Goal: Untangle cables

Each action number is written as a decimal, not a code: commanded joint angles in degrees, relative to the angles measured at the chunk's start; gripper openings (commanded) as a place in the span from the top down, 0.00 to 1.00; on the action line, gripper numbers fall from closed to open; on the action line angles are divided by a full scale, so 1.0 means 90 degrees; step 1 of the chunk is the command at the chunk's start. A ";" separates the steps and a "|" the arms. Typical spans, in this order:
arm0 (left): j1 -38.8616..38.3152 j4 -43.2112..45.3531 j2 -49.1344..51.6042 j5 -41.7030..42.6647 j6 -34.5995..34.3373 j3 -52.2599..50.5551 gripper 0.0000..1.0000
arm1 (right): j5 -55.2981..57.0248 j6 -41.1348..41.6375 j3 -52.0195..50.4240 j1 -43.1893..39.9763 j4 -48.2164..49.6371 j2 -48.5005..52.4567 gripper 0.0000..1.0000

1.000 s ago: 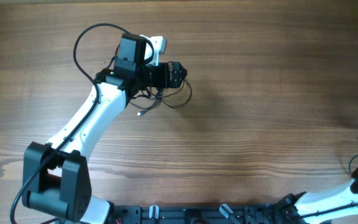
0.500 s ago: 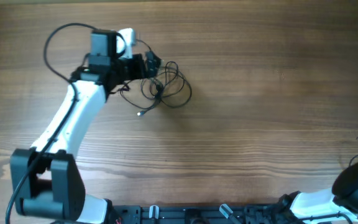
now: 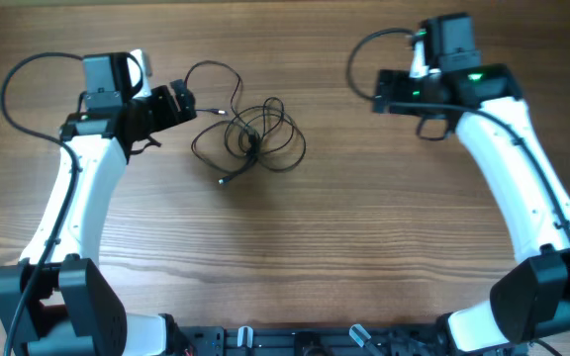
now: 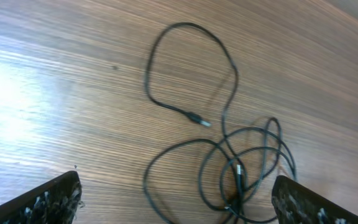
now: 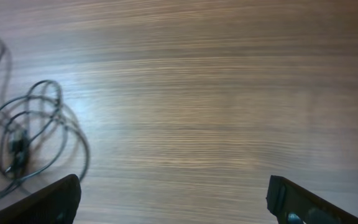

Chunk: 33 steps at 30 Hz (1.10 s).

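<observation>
inspection of the wooden table (image 3: 364,247): both of my arms stood over its far half. my left pincer (image 3: 179,100) was spread wide and held nothing, hanging just beside the left edge of the cables (image 3: 265,148). my right pincer (image 3: 384,94) was likewise spread and empty, well apart from them on the right. the cables lay on the table between the two pincers, nearer the left one, as a loose heap of overlapping black loops, with one long loop (image 4: 188,59) thrown out toward my left side. judged handling: very light, thin and limp. a pull on any strand would likely drag the whole heap across the smooth wood rather than free it, so one pincer should pin while the other draws. the dense crossing (image 4: 238,183) at the heap's middle looked a poor hold, liable to tighten. better holds, in my judgement: the strand just behind the metallic plug end (image 4: 199,120) on the long loop, or the second plug end (image 3: 224,180) at the heap's near-left edge. both were small and lay flat, calling for a low, close pinch.
</observation>
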 commanded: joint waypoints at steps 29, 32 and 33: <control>0.0767 -0.0697 -0.0063 -0.0010 0.0335 0.0019 0.00 | -0.0187 0.1078 0.0112 0.2591 0.1722 0.2637 0.27; 0.0767 -0.0699 -0.0063 -0.0010 0.0335 0.0019 0.00 | 0.0034 0.1557 0.0112 0.2591 0.1943 0.2662 0.25; 0.0765 -0.0699 -0.0063 -0.0010 0.0335 0.0019 0.00 | 0.0053 0.1647 0.0112 0.2591 0.2016 0.2696 0.25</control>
